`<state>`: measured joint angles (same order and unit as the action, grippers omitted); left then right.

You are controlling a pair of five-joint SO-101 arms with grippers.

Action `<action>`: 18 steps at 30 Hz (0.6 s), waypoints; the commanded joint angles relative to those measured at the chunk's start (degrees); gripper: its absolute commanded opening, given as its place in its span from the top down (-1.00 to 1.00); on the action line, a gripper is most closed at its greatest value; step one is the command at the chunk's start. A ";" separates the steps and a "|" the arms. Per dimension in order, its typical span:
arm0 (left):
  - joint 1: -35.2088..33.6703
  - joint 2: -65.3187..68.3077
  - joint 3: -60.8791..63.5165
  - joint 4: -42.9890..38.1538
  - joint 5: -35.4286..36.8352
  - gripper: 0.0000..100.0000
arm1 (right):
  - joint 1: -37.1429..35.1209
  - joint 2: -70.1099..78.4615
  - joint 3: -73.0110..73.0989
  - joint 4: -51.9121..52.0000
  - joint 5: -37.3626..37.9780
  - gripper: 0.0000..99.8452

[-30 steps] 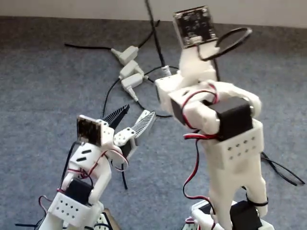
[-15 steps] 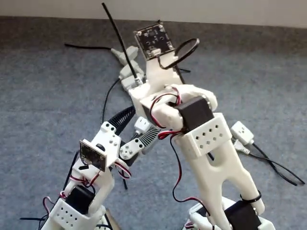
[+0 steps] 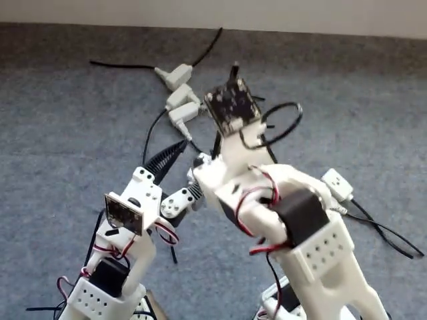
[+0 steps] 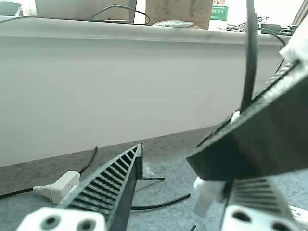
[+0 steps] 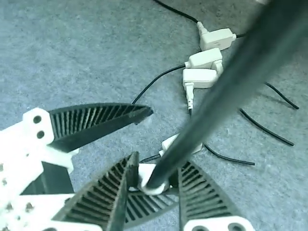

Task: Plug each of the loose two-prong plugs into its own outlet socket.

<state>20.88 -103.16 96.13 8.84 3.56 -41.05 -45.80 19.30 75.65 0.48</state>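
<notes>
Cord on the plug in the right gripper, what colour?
Black cord on a white plug, clearest in the right wrist view.

Grey carpet (image 3: 60, 133) underfoot. Far side: three white plugs (image 3: 181, 97) bunched in row, touching. Thin black cable (image 3: 120, 65) runs off left from farthest one. Over on right, well apart: white socket (image 3: 337, 184) lying flat, black cord (image 3: 393, 239) trailing toward edge.

Right tool (image 5: 157, 179) with its plug (image 5: 147, 186) lower, now between the spread fingers of the left tool (image 3: 190, 167).
</notes>
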 commanded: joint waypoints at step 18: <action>-0.92 -0.75 0.92 -0.70 -0.44 0.45 | -0.92 -4.26 -12.70 12.70 2.37 0.86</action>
<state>20.62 -103.16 96.13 8.84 3.38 -41.58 -53.19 11.21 87.16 2.24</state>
